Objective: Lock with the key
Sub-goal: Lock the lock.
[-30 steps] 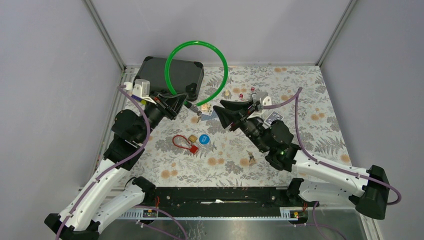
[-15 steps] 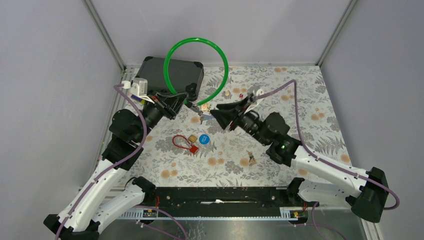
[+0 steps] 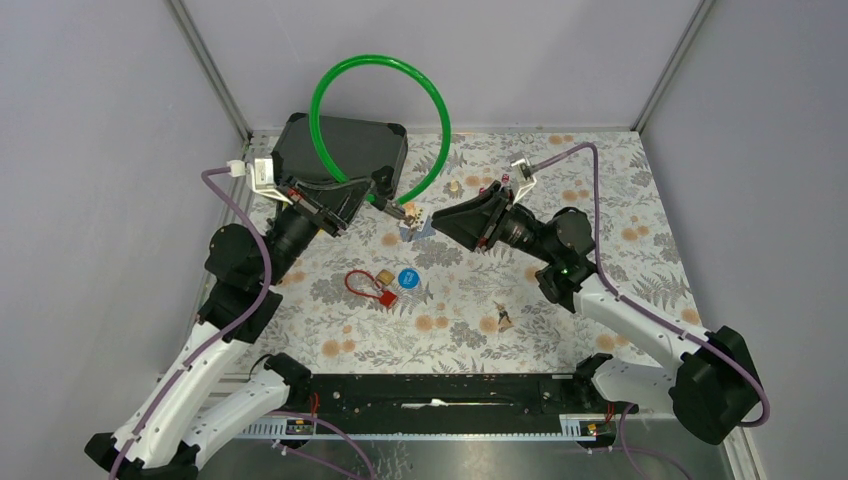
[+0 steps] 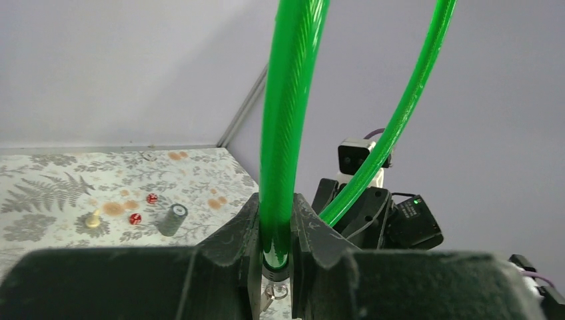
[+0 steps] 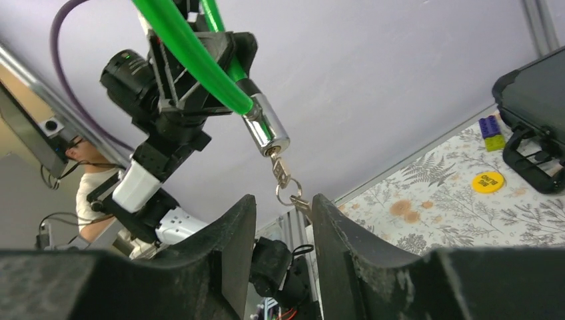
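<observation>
Left end effector [image 4: 275, 207] clamps the springy green cable [image 4: 292, 100] just behind its slick steel lock [image 5: 265, 130]. Right end effector [image 5: 283, 205] stands part-open just short of the small key [image 5: 280, 171] dangling below the lock. Likely best pinched by its flat bow.

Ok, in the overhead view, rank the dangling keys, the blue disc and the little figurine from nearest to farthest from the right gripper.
1. The keys, just left of the right gripper, hanging from the green cable lock.
2. The blue disc, mid-table, closer to the arm bases.
3. The figurine, near the front edge, beside the right arm.
</observation>
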